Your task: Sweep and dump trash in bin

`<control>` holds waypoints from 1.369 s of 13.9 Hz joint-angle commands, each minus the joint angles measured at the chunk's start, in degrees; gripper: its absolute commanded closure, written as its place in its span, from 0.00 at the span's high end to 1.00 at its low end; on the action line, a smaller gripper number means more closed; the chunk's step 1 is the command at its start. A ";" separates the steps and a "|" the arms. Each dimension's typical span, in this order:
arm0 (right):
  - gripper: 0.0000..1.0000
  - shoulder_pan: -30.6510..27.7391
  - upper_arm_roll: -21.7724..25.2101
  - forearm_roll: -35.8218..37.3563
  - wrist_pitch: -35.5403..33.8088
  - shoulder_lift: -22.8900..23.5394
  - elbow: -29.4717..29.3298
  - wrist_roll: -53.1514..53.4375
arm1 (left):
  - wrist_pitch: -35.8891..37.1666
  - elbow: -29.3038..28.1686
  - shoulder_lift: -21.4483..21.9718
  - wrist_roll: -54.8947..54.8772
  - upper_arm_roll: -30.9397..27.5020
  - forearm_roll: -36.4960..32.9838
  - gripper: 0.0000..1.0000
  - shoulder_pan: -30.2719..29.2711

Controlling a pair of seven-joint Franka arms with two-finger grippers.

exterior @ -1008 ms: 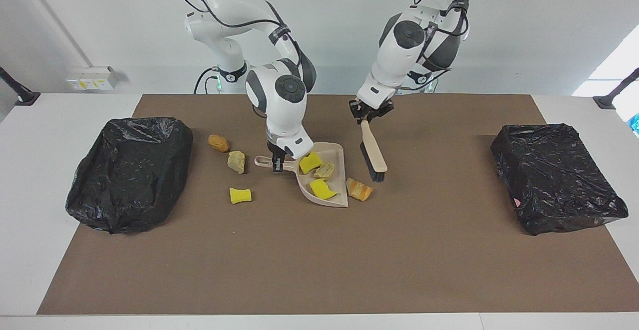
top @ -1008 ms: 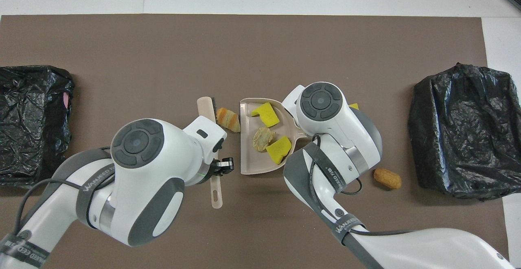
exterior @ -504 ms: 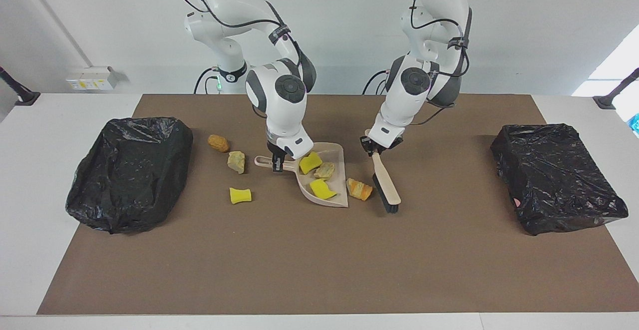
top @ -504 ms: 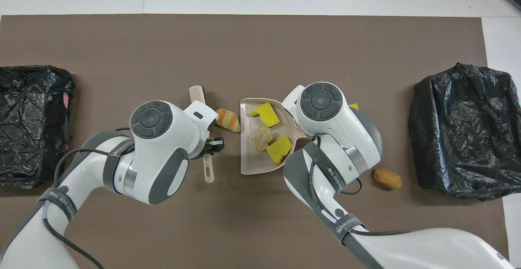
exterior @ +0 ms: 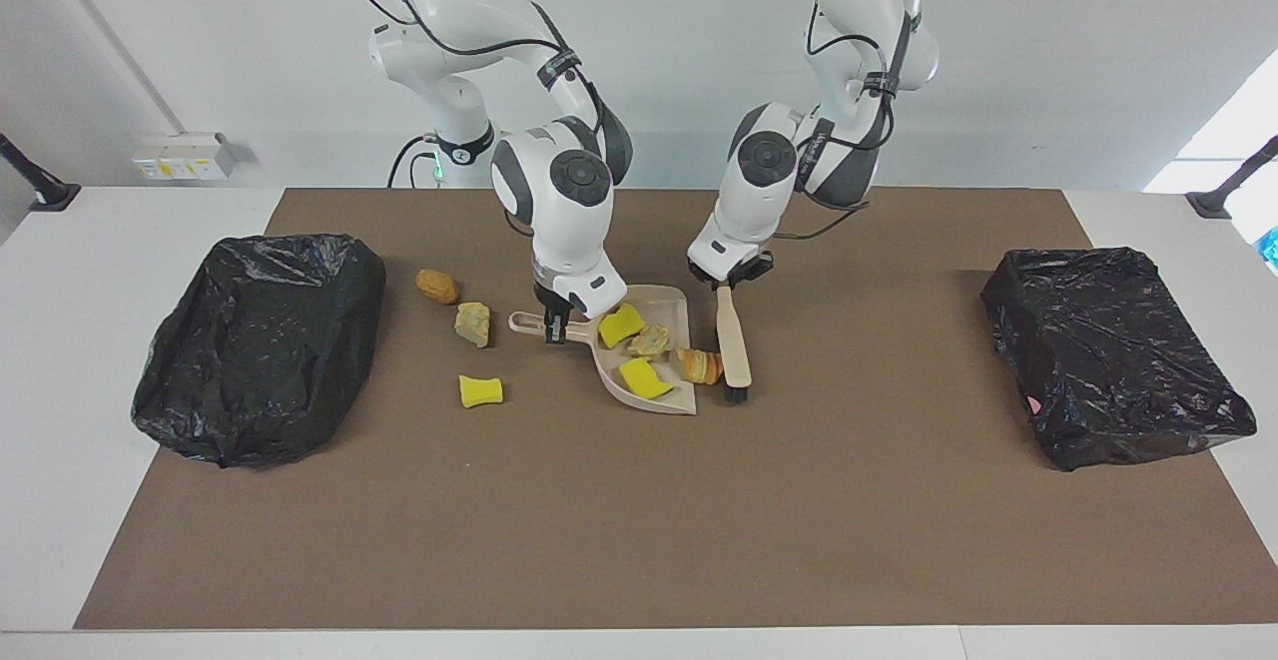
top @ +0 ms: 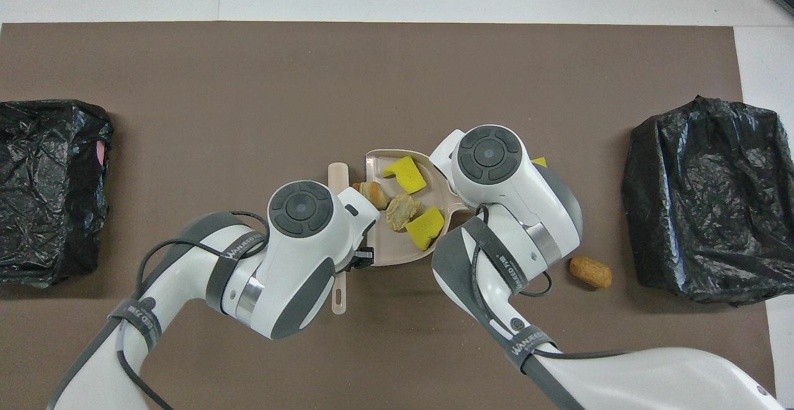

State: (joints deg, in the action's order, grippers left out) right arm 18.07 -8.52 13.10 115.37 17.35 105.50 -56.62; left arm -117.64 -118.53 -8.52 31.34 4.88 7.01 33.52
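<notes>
My right gripper (exterior: 555, 329) is shut on the handle of the beige dustpan (exterior: 671, 312), which lies flat on the brown mat. In the pan are two yellow sponge pieces (exterior: 621, 325) (exterior: 644, 377) and a beige lump (exterior: 650, 340). My left gripper (exterior: 729, 283) is shut on the handle of the beige brush (exterior: 735, 340), whose bristles press an orange bread chunk (exterior: 699, 365) (top: 372, 193) against the pan's open mouth. Loose trash lies toward the right arm's end: an orange-tan chunk (exterior: 436, 287), a beige lump (exterior: 472, 324) and a yellow sponge (exterior: 480, 390).
Two bins lined with black bags stand on the mat's ends, one at the right arm's end (exterior: 260, 340) (top: 701, 199) and one at the left arm's end (exterior: 1113, 355) (top: 53, 187). In the overhead view the arms cover both grippers and part of the dustpan (top: 388, 252).
My left arm came down with the brush and swept it sideways to the dustpan, pushing the bread chunk onto the pan's mouth. The right arm and dustpan stayed still.
</notes>
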 commanded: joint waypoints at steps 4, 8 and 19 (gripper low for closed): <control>0.00 -0.67 -0.45 0.70 1.78 -0.39 1.03 1.78 | 2.68 -0.30 4.56 5.66 -0.66 2.20 0.00 4.45; 0.00 -0.67 -0.45 0.70 1.78 -0.39 1.03 1.78 | 3.47 0.58 7.09 4.70 -1.11 2.48 0.00 -0.89; 0.00 -0.67 -0.45 0.70 1.78 -0.39 1.03 1.78 | 11.48 -20.43 32.43 1.25 -0.58 5.01 0.00 2.86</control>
State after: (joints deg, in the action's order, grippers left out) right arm 18.07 -8.52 13.10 115.38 17.35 105.50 -56.62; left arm -102.86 -134.68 20.62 30.84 4.93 10.05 34.71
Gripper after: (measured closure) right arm 0.678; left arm 0.736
